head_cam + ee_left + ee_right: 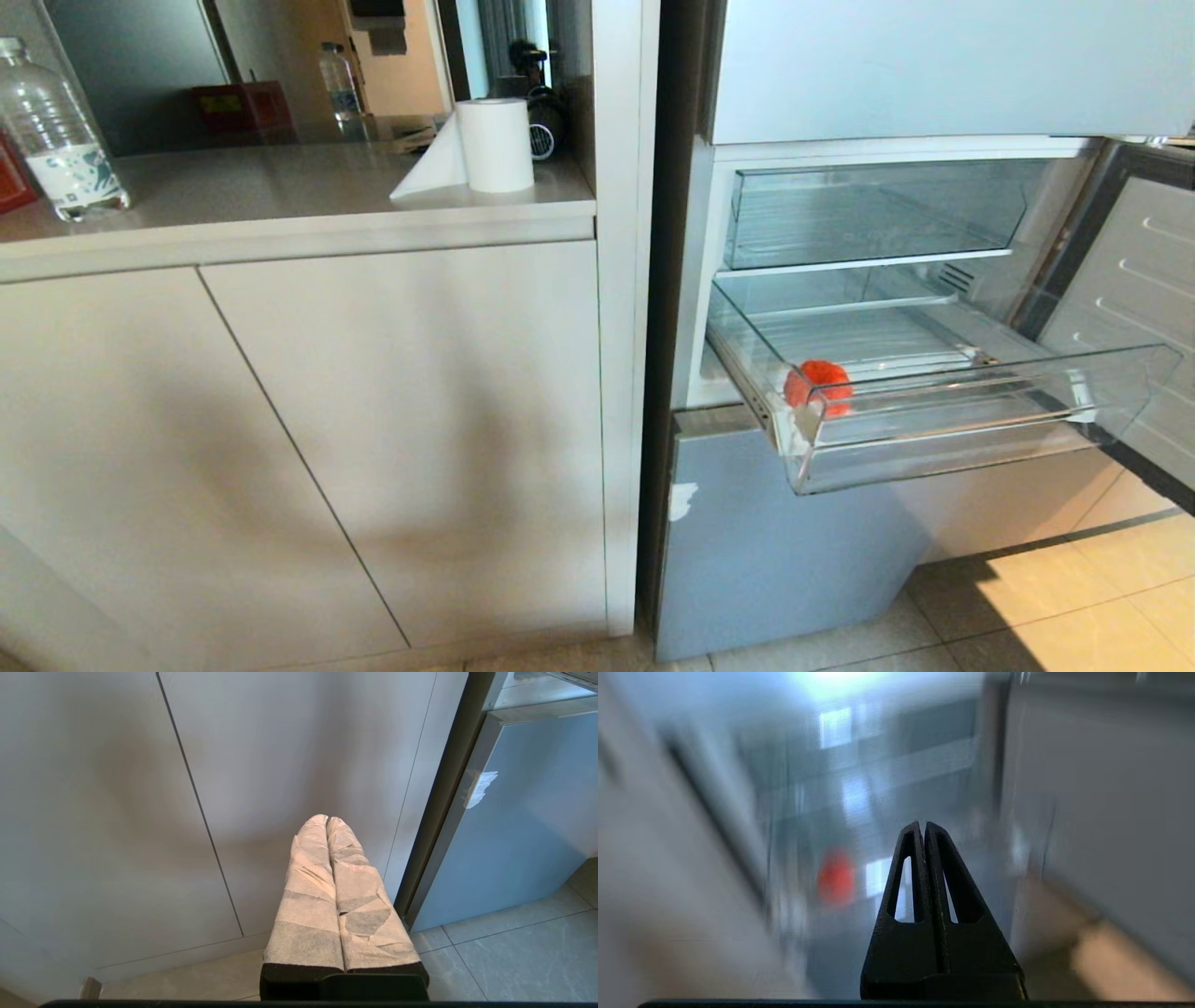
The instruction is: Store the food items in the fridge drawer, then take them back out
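Head view: we find the orange-red ball (818, 385) in the pulled-out fridge drawer (980, 439), at its 9 o'clock end.

Left wrist: left gripper (327, 820) closed, idle.

Right wrist: right gripper (922, 825) closed, empty; we judge retrieval pending, requiring opening.

Pale beige cabinet doors (299, 439) run under a grey countertop (280, 191), where a roll of paper towel (493, 145) and a clear water bottle (56, 131) stand well apart. Right of a white upright panel (624, 317), glossy pale blue fridge panels (766, 551) meet a grey tiled floor (1027, 616), crossed by a patch of warm sunlight (1120, 607).
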